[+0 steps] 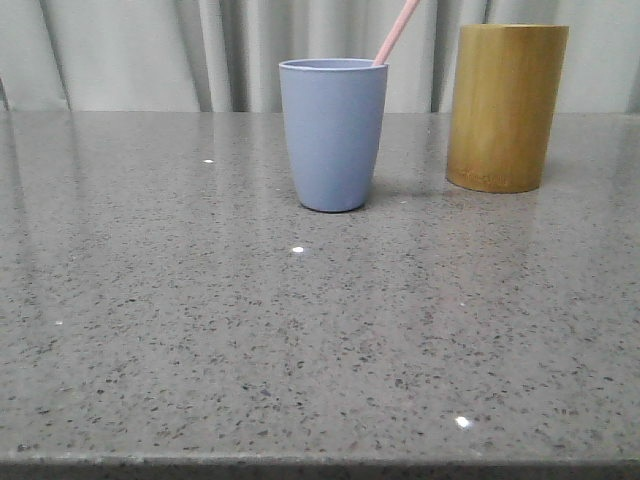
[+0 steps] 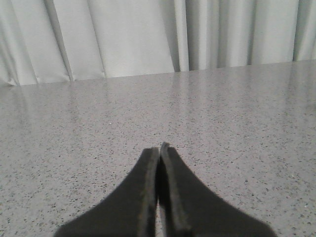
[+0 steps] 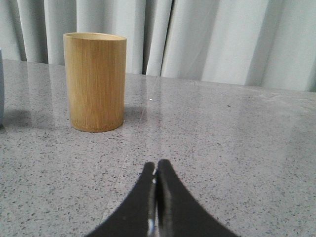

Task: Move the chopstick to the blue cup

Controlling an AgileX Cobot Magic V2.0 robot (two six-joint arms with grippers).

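The chopstick (image 1: pixel 396 32) already stands in the blue cup (image 1: pixel 333 134), leaning toward the bamboo cup (image 3: pixel 96 82). Both the left gripper (image 2: pixel 159 150) and right gripper (image 3: pixel 155 168) are pinched together with nothing between them; the bamboo cup stands ahead of the right fingers.

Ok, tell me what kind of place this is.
Probably a staged test bench, not a kitchen: a speckled grey stone countertop, pale curtains behind, and just a blue cup and bamboo cylinder.

Speckled grey table (image 1: pixel 150 330): blue cup (image 1: pixel 333 135), bamboo cylinder (image 1: pixel 505 107).
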